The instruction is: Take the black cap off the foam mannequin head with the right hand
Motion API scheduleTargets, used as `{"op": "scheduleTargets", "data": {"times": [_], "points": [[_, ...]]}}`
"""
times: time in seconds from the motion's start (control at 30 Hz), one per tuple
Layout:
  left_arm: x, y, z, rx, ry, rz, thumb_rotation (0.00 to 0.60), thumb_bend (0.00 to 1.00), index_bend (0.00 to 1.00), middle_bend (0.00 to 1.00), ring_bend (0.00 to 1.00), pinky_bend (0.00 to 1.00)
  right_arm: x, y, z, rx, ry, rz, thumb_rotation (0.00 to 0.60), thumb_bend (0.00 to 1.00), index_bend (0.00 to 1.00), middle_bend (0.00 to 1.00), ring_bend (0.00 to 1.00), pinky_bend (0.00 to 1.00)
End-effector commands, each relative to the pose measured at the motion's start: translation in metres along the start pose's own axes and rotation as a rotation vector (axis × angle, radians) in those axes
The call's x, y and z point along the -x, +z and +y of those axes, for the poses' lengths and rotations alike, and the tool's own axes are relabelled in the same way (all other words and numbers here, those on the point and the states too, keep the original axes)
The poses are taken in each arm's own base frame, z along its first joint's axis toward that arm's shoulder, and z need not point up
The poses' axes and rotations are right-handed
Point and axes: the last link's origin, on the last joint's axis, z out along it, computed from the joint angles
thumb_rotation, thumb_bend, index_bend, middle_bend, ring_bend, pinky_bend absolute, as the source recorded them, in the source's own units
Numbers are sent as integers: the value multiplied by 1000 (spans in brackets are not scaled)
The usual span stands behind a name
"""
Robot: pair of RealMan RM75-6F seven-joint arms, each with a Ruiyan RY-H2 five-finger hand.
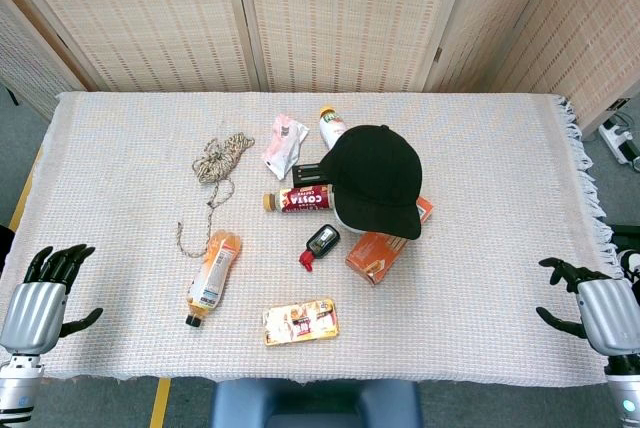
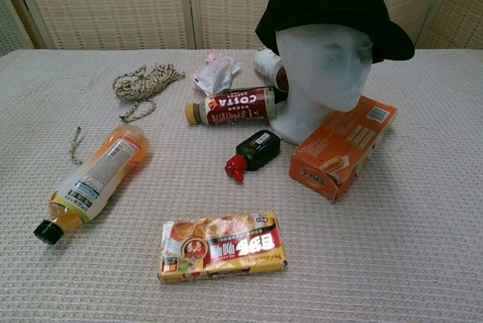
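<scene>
A black cap (image 1: 375, 178) (image 2: 332, 2) sits on the white foam mannequin head (image 2: 321, 70), which stands upright at the middle of the table, facing right and toward the near edge. From above the cap hides the head. My right hand (image 1: 590, 303) hovers open at the table's near right edge, far from the cap, fingers spread and holding nothing. My left hand (image 1: 45, 288) is open at the near left edge, also holding nothing. Neither hand shows in the chest view.
An orange box (image 1: 385, 243) (image 2: 347, 142) lies beside the head. A Costa bottle (image 2: 234, 106), a small black-and-red bottle (image 2: 253, 151), a snack packet (image 2: 223, 247), an orange juice bottle (image 2: 94, 179), a rope (image 1: 220, 163), a white wrapper (image 1: 283, 143) and a white bottle (image 1: 332, 128) lie around.
</scene>
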Motion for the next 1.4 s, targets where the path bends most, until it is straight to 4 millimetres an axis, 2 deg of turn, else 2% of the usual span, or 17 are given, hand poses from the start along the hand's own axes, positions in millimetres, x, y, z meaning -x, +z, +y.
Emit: {"op": "scheduleTargets", "data": {"times": [0.03, 0.37, 0.53, 0.7, 0.97, 1.13, 1.4], "points": [[0, 0, 0, -2, 2, -4, 600, 51, 196, 195, 189, 134, 2, 3, -1, -7, -8, -6, 600, 2, 318, 520, 551, 640], [-2, 1, 0, -4, 7, -5, 600, 51, 196, 195, 189, 134, 4, 7, -5, -24, 1, 14, 600, 3, 318, 586, 608, 694], [-2, 3, 1, 4, 7, -11, 600, 52, 196, 195, 189, 135, 1, 12, -13, -61, 18, 35, 600, 3, 318, 682, 713, 841], [-3, 3, 2, 10, 2, -8, 600, 51, 196, 195, 189, 134, -3, 31, -33, -132, 53, 17, 600, 7, 318, 822, 878, 994], [-6, 0, 0, 6, 3, -10, 600, 51, 196, 194, 189, 134, -6, 70, -73, -229, 83, 33, 600, 44, 315, 902, 966, 1000], [-6, -1, -1, 2, 7, -15, 600, 51, 196, 194, 189, 134, -7, 91, -92, -245, 123, 21, 600, 40, 304, 905, 974, 1000], [-4, 2, 1, 11, 6, -26, 600, 52, 196, 193, 189, 134, 5, 118, -122, -284, 190, -8, 600, 37, 298, 905, 977, 1000]]}}
